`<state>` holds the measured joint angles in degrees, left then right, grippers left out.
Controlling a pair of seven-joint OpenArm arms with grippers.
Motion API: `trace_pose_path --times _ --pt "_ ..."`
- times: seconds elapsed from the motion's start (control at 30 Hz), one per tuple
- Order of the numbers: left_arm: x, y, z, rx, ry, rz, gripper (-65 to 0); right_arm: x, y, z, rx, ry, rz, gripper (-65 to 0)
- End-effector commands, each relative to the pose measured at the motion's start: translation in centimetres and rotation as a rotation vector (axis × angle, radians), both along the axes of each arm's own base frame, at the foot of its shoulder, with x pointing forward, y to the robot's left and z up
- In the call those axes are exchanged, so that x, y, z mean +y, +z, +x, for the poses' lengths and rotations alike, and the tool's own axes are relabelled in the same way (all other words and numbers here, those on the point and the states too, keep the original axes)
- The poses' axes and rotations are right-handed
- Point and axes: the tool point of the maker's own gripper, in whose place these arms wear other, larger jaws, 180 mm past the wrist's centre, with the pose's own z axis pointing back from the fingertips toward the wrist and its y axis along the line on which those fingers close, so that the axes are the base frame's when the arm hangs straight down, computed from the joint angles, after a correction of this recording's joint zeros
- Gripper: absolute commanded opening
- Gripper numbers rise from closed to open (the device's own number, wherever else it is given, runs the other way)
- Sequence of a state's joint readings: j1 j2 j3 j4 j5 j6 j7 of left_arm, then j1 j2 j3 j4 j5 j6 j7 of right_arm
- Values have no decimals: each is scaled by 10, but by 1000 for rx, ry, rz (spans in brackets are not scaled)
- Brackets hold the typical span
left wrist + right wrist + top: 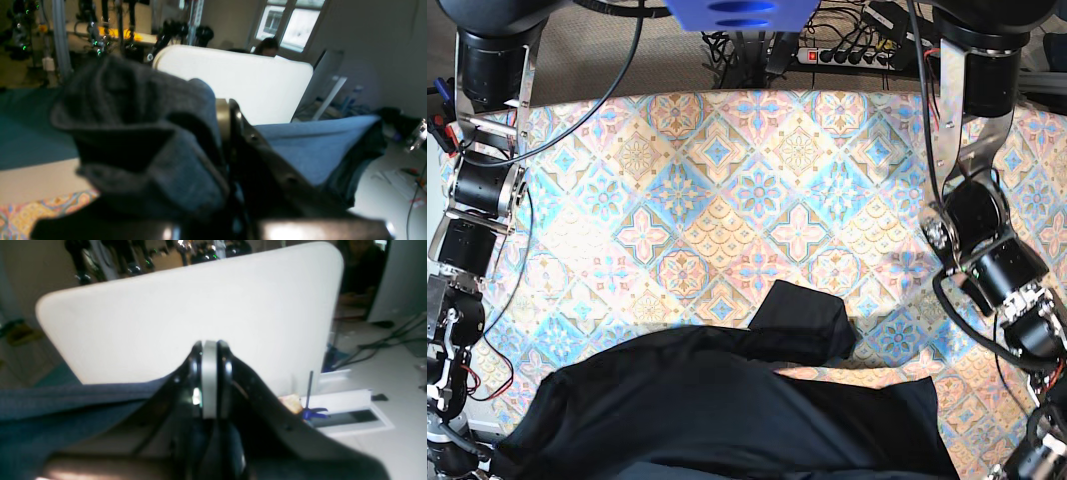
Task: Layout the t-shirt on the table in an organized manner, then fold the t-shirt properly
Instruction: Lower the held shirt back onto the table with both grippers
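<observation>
The black t-shirt [727, 410] is held up between my raised grippers over the near edge of the patterned table [727, 180], with one sleeve [802, 320] folded up onto the cloth. In the left wrist view my left gripper [230, 126] is shut on the t-shirt [140, 133]. Fabric is heaped to its left and stretched taut to its right. In the right wrist view my right gripper [210, 380] is shut, and the t-shirt [50, 396] runs out of its jaws to the left. In the base view both grippers sit at the bottom corners, mostly out of frame.
A white panel [186, 316] stands upright ahead of both wrist cameras, also in the left wrist view [233, 83]. A power strip [847, 55] and cables lie behind the table. A white tray with a blue-handled tool [347, 416] sits to the right. A person [267, 46] sits in the background.
</observation>
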<state>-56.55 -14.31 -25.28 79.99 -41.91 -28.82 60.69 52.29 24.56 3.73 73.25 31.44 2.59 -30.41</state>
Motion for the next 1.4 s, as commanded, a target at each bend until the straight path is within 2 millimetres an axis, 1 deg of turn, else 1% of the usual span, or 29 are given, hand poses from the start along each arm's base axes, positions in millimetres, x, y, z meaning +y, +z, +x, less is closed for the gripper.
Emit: trace_pose_path --times 0.0,0.03,0.13,0.23,0.3,0.37,0.43,0.5,0.53,0.67,0.7,0.77,0.9,0.93,0.97,1.03,1.07,1.1,1.17,1.23,1.27,1.3,1.33,1.37 --pt "18 35 -6 -97 40 -24 -650 -8 40 -6 -107 -24 -10 -650" --pt "23 29 -2 -77 45 -29 -650 -8 39 -5 -103 -26 -8 -650" --pt "37 7 12 5 49 -61 -650 -14 24 2 -61 -37 4 -650" --pt "48 -3 20 17 67 -100 -650 -15 19 4 -48 -38 9 -650" --pt "61 -14 25 46 85 -125 -650 -10 17 5 -41 -32 -3 -650" --pt "69 -25 31 76 95 -153 -650 7 11 11 -25 0 -23 -650" --pt "72 -34 36 93 100 -176 -650 23 7 15 -15 28 -34 -650" --pt "66 -40 43 109 94 -163 -650 36 2 19 -7 52 -36 -650" --pt "66 -42 45 112 98 -152 -650 46 -3 22 4 70 -28 -650" --pt "60 -50 53 118 101 -133 -650 91 -28 38 51 145 40 -650" --pt "60 -50 54 118 101 -134 -650 94 -32 40 59 151 50 -650" --pt "59 -50 54 119 99 -134 -650 93 -36 42 59 146 56 -650" --pt "60 -55 53 129 102 -131 -650 94 -36 41 62 149 52 -650" --pt "60 -57 53 132 103 -129 -650 96 -52 40 97 153 56 -650" --pt "60 -65 53 147 103 -130 -650 96 -78 37 154 155 58 -650" --pt "60 -74 52 162 104 -129 -650 99 -134 27 270 161 61 -637" --pt "60 -76 52 166 105 -129 -650 106 -158 20 322 176 50 -626" --pt "60 -80 52 173 105 -128 -650 121 -184 12 378 206 26 -610" --pt "60 -96 50 201 106 -130 -650 170 -233 -8 470 304 -36 -583" --pt "59 -99 50 207 104 -132 -650 216 -281 -36 557 402 -115 -570" --pt "58 -108 49 222 104 -132 -650 235 -304 -50 584 437 -173 -567" --pt "58 -113 48 231 104 -133 -650 249 -322 -63 604 466 -243 -565" --pt "57 -117 48 239 103 -133 -650 256 -335 -73 617 478 -300 -564" --pt "57 -118 48 240 103 -133 -650 258 -346 -80 628 477 -357 -564"
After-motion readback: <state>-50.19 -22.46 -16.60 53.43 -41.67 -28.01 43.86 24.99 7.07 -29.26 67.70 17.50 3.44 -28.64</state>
